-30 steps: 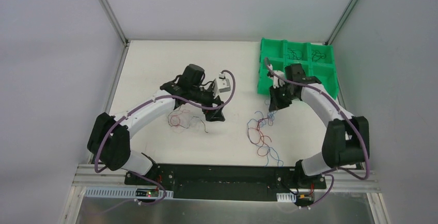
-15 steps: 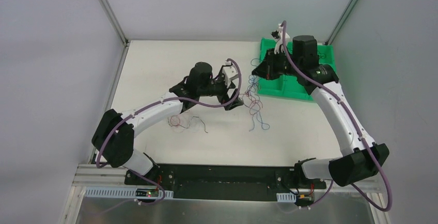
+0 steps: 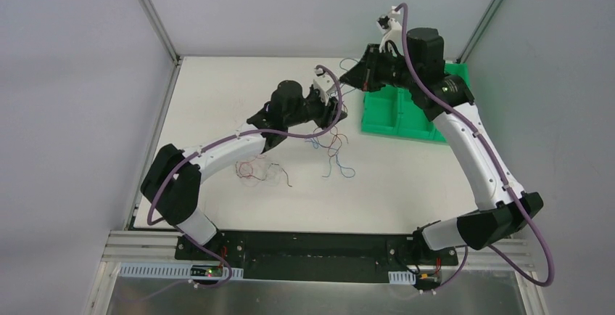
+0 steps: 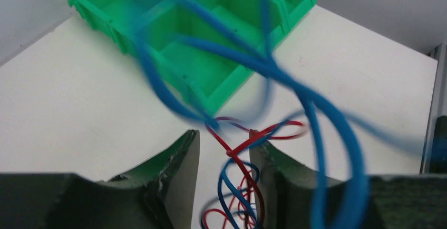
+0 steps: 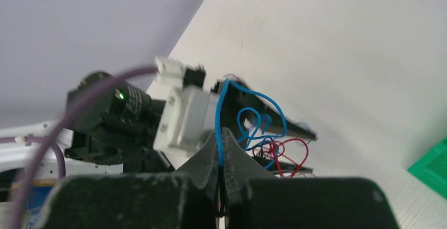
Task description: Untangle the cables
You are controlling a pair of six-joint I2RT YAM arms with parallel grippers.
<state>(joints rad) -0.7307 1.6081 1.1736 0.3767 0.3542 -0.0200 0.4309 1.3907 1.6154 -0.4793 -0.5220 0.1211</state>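
Presently, right gripper (image 5: 221,140) is clamped on a blue cable (image 5: 216,126); left gripper (image 4: 224,138) stands apart, cables (image 4: 235,151) apparently passing between.

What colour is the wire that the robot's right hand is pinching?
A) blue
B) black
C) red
A: in the right wrist view, the right hand is shut on a blue wire that rises from between its fingers.

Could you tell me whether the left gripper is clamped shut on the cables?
No, the left gripper is open, with red and blue cables passing freely through the gap.
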